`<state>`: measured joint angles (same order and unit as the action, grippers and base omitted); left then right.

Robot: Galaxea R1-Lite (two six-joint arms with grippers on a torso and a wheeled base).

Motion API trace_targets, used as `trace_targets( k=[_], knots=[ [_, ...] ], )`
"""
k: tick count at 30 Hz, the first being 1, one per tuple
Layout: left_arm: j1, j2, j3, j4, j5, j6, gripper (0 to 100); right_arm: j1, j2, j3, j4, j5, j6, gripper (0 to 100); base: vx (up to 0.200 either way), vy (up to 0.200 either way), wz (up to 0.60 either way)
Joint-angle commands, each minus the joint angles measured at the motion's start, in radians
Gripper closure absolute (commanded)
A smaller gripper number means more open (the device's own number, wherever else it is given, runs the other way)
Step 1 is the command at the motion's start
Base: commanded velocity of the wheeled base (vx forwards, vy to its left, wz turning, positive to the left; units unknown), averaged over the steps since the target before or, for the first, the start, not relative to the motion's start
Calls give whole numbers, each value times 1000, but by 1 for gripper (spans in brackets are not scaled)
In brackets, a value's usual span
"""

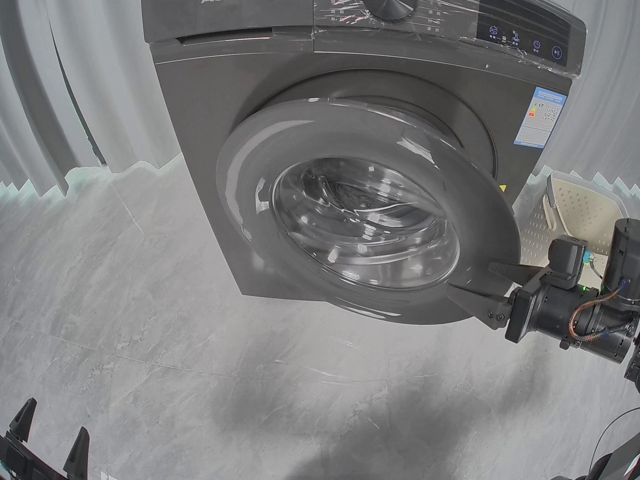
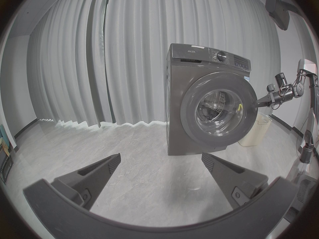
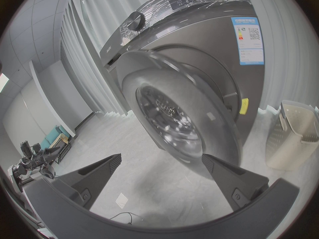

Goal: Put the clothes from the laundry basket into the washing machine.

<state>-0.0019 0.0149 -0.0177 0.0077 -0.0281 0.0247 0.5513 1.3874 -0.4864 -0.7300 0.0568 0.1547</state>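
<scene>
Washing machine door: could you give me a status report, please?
Left tool open, empty, low. Right tool open at door edge. Door ajar, not fully open. Laundry basket beside machine.

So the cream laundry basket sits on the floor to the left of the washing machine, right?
No, the side is wrong. The cream laundry basket sits on the floor to the right of the washing machine, as the head view shows.

Washing machine (image 1: 200,101): dark grey front-loader, upright, upper centre of frame. Round door (image 1: 367,215), glass window, swung partly open. Laundry basket (image 1: 587,211): cream, perforated, right edge of frame, just beside machine; contents hidden.
</scene>
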Motion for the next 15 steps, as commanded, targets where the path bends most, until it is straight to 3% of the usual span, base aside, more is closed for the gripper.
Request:
trace_targets(
  k=[1, 6, 12, 15],
  knots=[
    [0, -12, 16, 0, -1, 0, 0, -7, 35, -54, -16, -2, 0, 0, 0, 0, 0],
    [0, -12, 16, -2, -1, -2, 0, -8, 35, -57, -48, -14, -1, 0, 0, 0, 0],
    [0, -12, 16, -2, 0, -2, 0, -4, 25, 3, -48, -12, -9, 0, 0, -200, 0],
    [0, -12, 16, -2, -1, -2, 0, 2, 22, 34, -48, -9, -10, 0, 0, 0, 0]
  ],
)
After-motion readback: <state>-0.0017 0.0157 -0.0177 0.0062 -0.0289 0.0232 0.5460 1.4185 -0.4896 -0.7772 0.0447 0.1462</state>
